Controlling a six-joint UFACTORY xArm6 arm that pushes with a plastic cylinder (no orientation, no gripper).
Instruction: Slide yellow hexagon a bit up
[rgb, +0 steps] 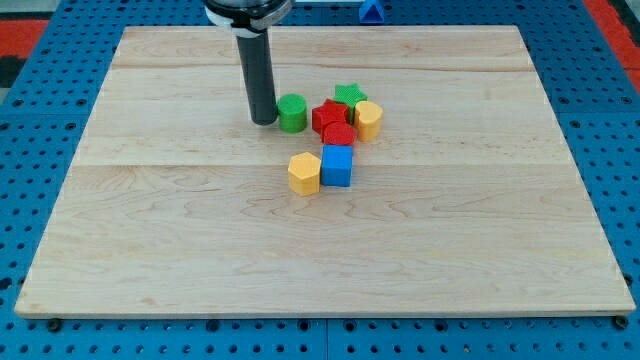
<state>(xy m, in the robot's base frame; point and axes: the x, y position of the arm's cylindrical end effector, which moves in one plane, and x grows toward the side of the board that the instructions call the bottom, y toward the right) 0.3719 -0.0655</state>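
The yellow hexagon (304, 173) lies near the board's middle, touching the blue cube (337, 165) on its right. My tip (264, 121) stands up and to the left of the hexagon, right beside the left side of the green cylinder (292, 113). The rod rises from the tip to the view's top.
A cluster sits above the blue cube: a red star (328, 114), a red cylinder (339, 135), a green star (349, 95) and a second yellow block (369, 119). The wooden board (150, 230) lies on a blue pegboard. A blue object (371, 11) sits beyond the board's top edge.
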